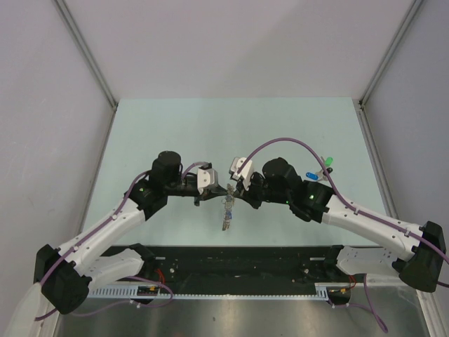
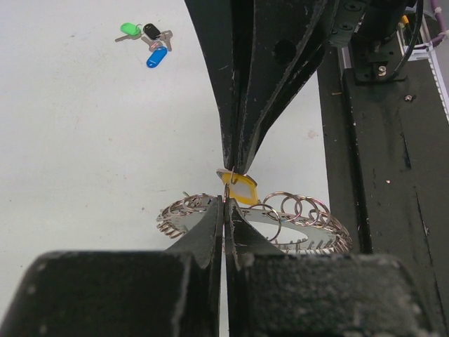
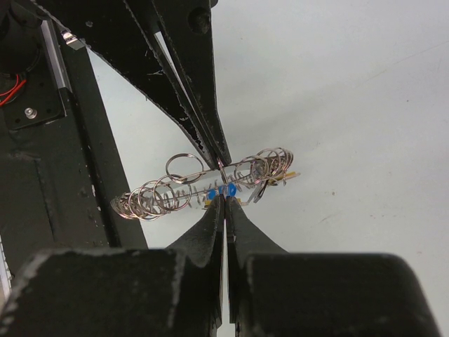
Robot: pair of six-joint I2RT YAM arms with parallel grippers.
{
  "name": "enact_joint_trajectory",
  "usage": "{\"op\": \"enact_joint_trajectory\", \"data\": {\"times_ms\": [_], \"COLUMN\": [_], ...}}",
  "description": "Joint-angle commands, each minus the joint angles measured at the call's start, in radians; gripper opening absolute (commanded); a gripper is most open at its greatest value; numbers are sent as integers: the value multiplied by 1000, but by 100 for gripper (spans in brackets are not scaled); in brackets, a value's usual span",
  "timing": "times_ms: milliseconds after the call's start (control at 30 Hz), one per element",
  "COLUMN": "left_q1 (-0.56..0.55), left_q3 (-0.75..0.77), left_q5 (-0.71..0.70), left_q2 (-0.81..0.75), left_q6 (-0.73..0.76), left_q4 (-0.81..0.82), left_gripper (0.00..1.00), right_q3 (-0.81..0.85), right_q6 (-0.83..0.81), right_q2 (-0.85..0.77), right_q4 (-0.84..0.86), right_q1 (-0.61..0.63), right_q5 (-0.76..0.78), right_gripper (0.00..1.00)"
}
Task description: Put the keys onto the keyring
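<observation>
The keyring (image 2: 317,223), a wide grey ring hung with several small wire loops, is held in the air between both grippers; it also shows in the top view (image 1: 226,213) and the right wrist view (image 3: 158,197). My left gripper (image 2: 224,203) is shut on its near rim. My right gripper (image 3: 224,201) is shut on the yellow-capped key (image 2: 241,189), its tips right against the ring. Both grippers meet tip to tip in the top view, left (image 1: 221,192) and right (image 1: 233,191). The green key (image 2: 130,29), black key (image 2: 152,31) and blue key (image 2: 156,57) lie together on the table.
The loose keys lie on the pale table behind my right arm, green (image 1: 327,163) and blue (image 1: 311,175). A black rail (image 1: 245,260) runs along the near table edge under the arms. Grey walls close off the back and sides.
</observation>
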Motion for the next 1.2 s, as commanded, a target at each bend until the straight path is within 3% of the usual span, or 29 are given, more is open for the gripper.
{"op": "enact_joint_trajectory", "data": {"times_ms": [0, 1167], "left_q1": [-4, -4], "left_q3": [10, 18], "left_q5": [39, 70], "left_q2": [-26, -19], "left_q6": [-6, 2], "left_q4": [61, 46], "left_gripper": [0, 0], "right_q3": [31, 31], "right_q6": [14, 15], "right_q2": [-1, 13], "right_q4": [22, 33], "right_q1": [-1, -3], "right_q5": [-3, 11], "right_gripper": [0, 0]}}
